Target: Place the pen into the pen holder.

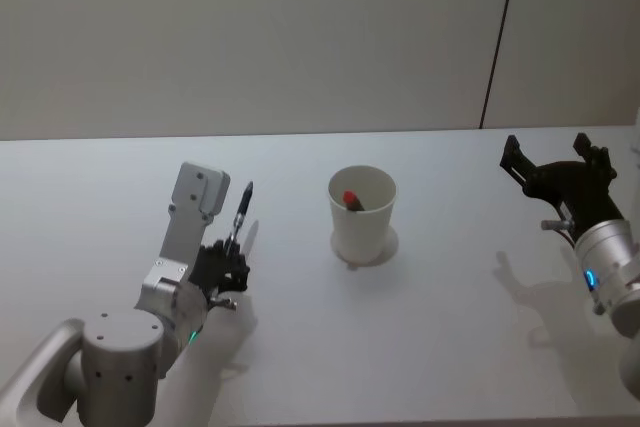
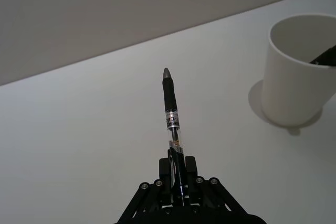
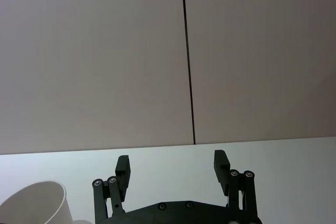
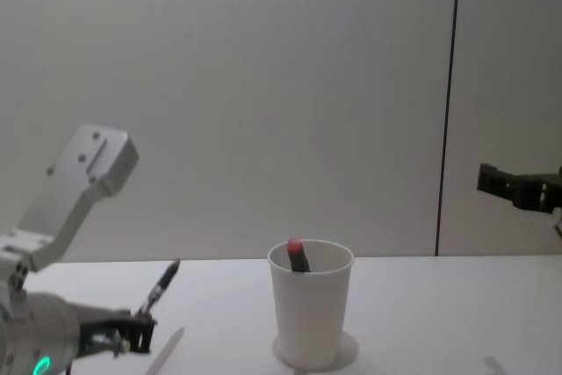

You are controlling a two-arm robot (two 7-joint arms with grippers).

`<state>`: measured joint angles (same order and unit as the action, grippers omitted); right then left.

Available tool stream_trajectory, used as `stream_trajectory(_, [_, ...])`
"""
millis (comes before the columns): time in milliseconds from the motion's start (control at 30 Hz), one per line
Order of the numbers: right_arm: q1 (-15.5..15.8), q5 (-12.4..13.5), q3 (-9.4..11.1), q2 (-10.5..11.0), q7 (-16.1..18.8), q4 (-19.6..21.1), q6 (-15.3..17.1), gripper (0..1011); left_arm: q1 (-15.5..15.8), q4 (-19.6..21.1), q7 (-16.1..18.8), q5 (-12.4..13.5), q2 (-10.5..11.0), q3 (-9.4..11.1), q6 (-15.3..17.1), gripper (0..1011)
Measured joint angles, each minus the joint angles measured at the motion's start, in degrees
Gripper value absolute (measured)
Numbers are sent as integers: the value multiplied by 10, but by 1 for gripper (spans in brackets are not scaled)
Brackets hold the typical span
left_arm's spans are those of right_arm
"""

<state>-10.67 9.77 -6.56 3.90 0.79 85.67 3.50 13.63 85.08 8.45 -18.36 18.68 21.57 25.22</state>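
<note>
The left claw is clamped on the black pen, tip tilted up, so only delivery remains; the pen holder stands apart to that claw's right; the right claw gapes idle beyond.

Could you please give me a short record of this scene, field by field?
left gripper: shut on the black pen, left of the cup
black pen: tilted, tip upward, outside the cup
cup: white, upright on the table, holding a red-tipped pen
right gripper: open, empty, raised on the right
</note>
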Motion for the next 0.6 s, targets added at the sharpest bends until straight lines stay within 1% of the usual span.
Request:
stream_trajectory(167, [0,0,0,0,0,0,0,1002,-4,23,5,16,4,-1,-14,181])
stream_trajectory(267, [0,0,0,0,0,0,0,1002,-6,38,7,31,6,-2,-30,181])
stream_trajectory(367, [0,0,0,0,0,0,0,1002,-7,47,6,40,8,-2,-41,181])
stream_trajectory(500, [0,0,0,0,0,0,0,1002,-9,57,1,56,10,-3,-65,181])
stream_trajectory(533, [0,0,0,0,0,0,0,1002,-9,61,-4,63,12,-3,-77,181])
stream_trajectory(600, [0,0,0,0,0,0,0,1002,-9,63,-8,69,13,-4,-88,181])
